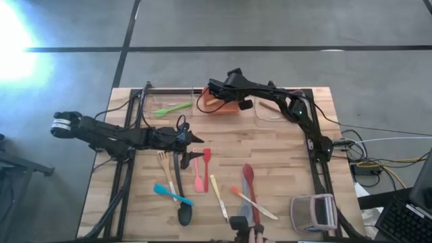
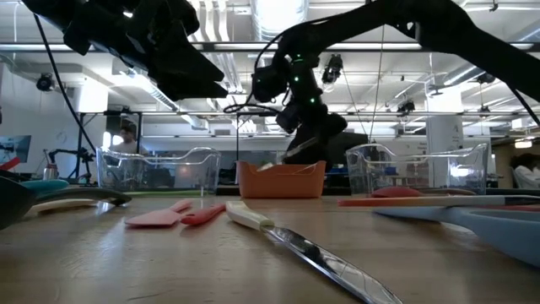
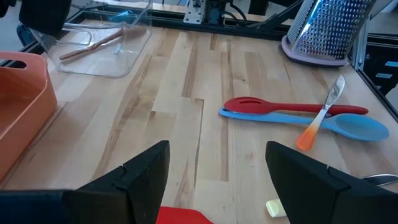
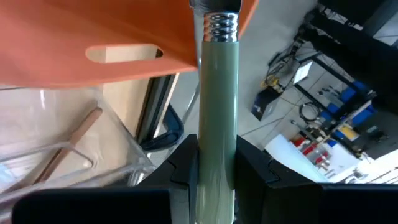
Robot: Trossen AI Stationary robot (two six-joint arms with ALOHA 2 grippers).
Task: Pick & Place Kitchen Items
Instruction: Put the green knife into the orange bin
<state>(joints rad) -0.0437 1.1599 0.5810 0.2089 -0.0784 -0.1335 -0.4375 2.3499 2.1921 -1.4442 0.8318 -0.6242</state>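
We are watching the right gripper [image 1: 214,91] reaching over the orange bin [image 1: 226,106] at the back of the table [image 1: 283,169]. In the right wrist view its fingers [image 4: 180,163] are pressing closed on a grey-green handle [image 4: 217,112] with a ribbed metal collar, which is running toward the bin's wall with its slot handle. What is on the far end of that handle we cannot tell.

The left gripper [image 1: 197,139] is hovering over the middle of the table, well above a red spatula [image 1: 206,158]. In the left wrist view its fingers [image 3: 146,171] are standing wide apart and holding nothing.

The rest of the utensils are lying as follows:
- a green utensil [image 1: 172,109] is sitting in the clear bin [image 1: 150,101] to the left of the orange one
- a wooden-handled utensil [image 3: 93,46] is sitting in the clear bin to the right
- a pink spatula [image 1: 198,175] is lying just beside the red one
- a wooden fork [image 1: 164,164], a blue spoon [image 1: 170,194] and a black spoon [image 1: 183,202] are lying near the front left
- a red slotted spoon [image 3: 292,107] is lying against a blue spoon [image 3: 323,123], with an orange-handled knife [image 3: 320,115] crossing both
- a metal grater [image 1: 314,212] is standing at the front right corner
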